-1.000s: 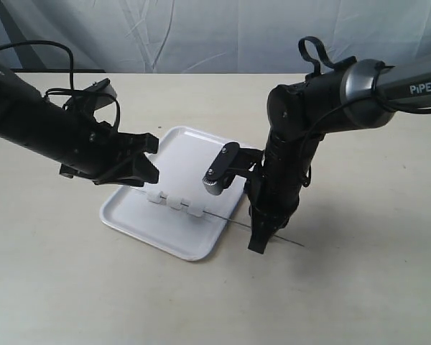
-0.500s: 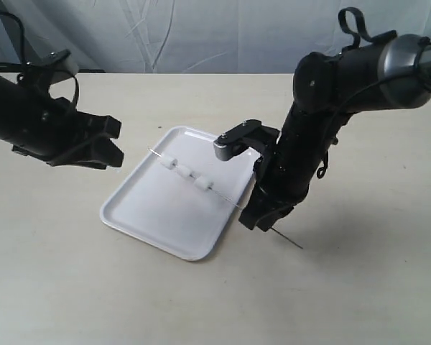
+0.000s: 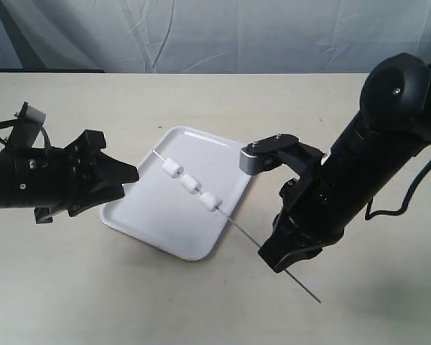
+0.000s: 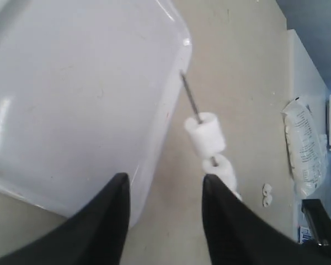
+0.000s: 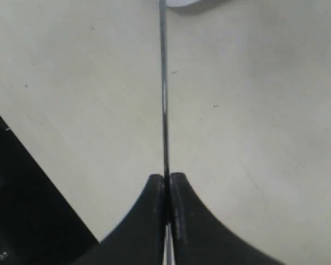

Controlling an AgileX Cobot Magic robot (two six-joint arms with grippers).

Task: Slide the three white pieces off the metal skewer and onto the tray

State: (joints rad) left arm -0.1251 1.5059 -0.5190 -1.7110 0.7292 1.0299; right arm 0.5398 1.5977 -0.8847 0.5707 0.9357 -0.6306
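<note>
The metal skewer [image 3: 241, 228] slants above the tray [image 3: 147, 212], its far tip higher than the held end. My right gripper [image 3: 271, 257] is shut on the skewer [image 5: 164, 83] near its lower end, off the tray's right edge. The three white pieces [image 3: 190, 184] sit in a row on the upper half of the rod. My left gripper [image 3: 134, 173] is open at the tray's left edge, apart from the pieces. In the left wrist view the open gripper [image 4: 165, 178] faces the skewer tip [image 4: 190, 99], with the first white piece [image 4: 205, 134] just beyond one finger and the tray [image 4: 71, 83] beneath.
The beige tabletop [image 3: 129, 302] surrounds the tray, with a pale cloth backdrop [image 3: 201, 36] behind. The left wrist view shows a clear plastic bag [image 4: 306, 149] and small white bits [image 4: 266, 192] on the table beyond the skewer.
My right arm has drawn the skewer to the right and toward the front, now tilted. My left gripper has pulled away left from the pieces, which stay on the rod.
</note>
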